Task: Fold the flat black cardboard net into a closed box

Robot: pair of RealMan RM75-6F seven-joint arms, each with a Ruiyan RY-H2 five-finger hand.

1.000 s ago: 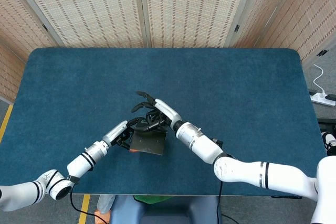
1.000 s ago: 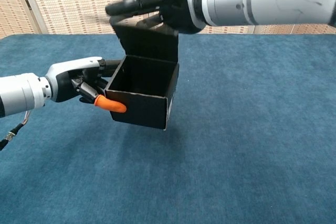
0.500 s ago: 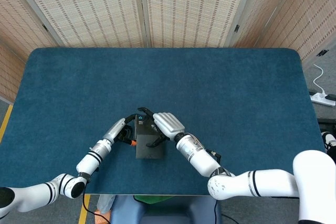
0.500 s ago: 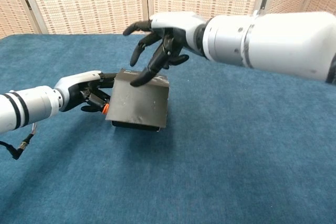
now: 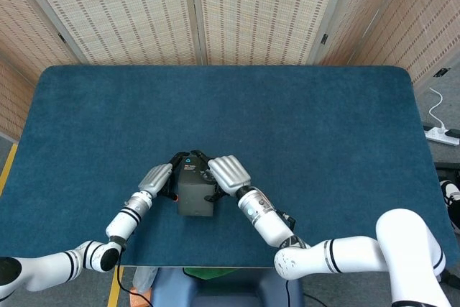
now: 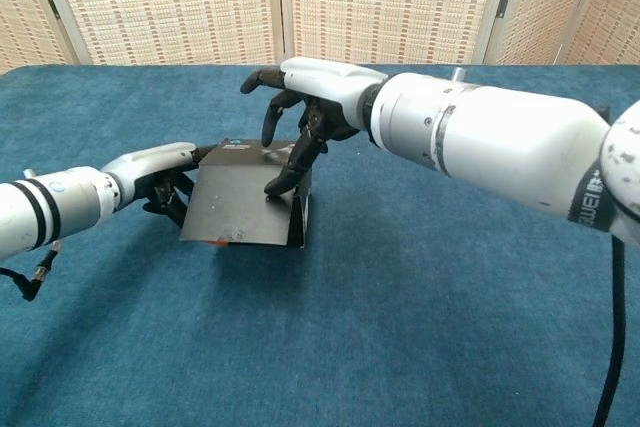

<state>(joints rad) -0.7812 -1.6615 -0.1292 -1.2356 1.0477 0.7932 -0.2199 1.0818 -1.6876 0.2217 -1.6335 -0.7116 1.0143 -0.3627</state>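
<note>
Now the right hand (image 6: 305,107) is seen spread over the top of the box (image 6: 248,205), with one fingertip pressed on the lid and nothing actually grasped by it. At the opposite side the box is steadied by the left hand (image 6: 165,179), whose fingers are laid against the left wall; whether they are curled round an edge cannot be told. A second ago the lid was held upright and the inside of the box was open to view; it has since been pushed down, so that a flat black top is now presented in both views. The box itself is rested on the blue table (image 5: 323,127), near its front edge and left of the middle. From the chest view the lid seems lowered but perhaps not tucked, since its front edge overhangs slightly; the closing is judged nearly finished, with a firm press or a tuck of the flap likely left.
</note>
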